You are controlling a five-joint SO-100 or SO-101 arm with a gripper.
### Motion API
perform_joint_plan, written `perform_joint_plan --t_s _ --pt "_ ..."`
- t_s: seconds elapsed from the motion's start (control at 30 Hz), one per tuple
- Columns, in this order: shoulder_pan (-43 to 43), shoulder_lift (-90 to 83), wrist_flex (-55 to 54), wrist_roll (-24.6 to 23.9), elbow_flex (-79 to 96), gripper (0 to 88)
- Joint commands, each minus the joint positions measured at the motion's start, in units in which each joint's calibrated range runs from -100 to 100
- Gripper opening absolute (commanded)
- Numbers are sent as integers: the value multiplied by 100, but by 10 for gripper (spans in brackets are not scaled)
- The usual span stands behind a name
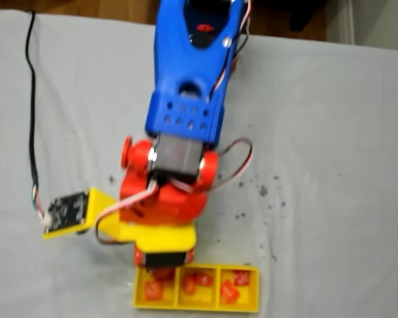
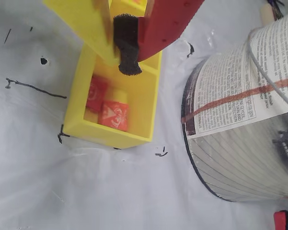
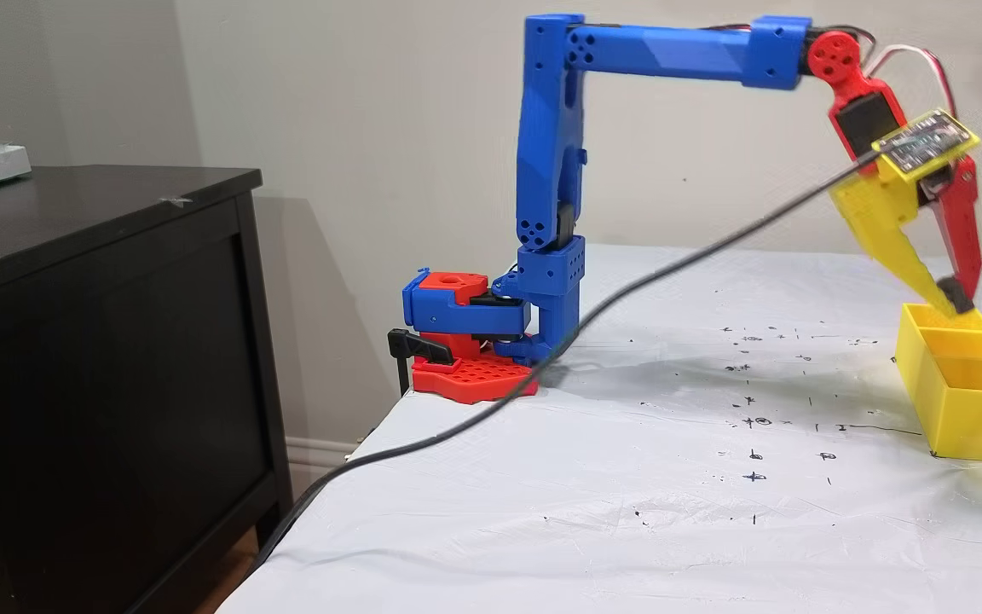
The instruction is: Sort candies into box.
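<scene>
Soft, even indoor light; one fixed view blurred, shadows faint.

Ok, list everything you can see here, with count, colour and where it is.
Tray: one, yellow, three compartments, on the cloth under the tool.
Candies: orange-red and red, some in each compartment; exact count unclear.
Cloth: one, white with black marks, covering the table.
Cabinet: one, dark, beside the table.
Printed container: one, clear with text, right of tray in wrist view.
Cable: one, black, running across the table.
Arm: one, blue and red.
Tool: yellow and red, shut, tips over the tray.
</scene>
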Motion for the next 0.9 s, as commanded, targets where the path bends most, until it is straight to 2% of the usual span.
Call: perform_joint_plan --t_s 0.0,0.27,0.53,0.8,0.87 --pt "-233 -1732 -331 -93 866 2" --pt "-741 -4828 -1936 -488 4671 2" --pt "-1003 -6592 -2181 -503 6719 2" --pt "-976 -9205 -1297 -430 8449 1" --pt "-967 -9196 -904 -342 8403 1"
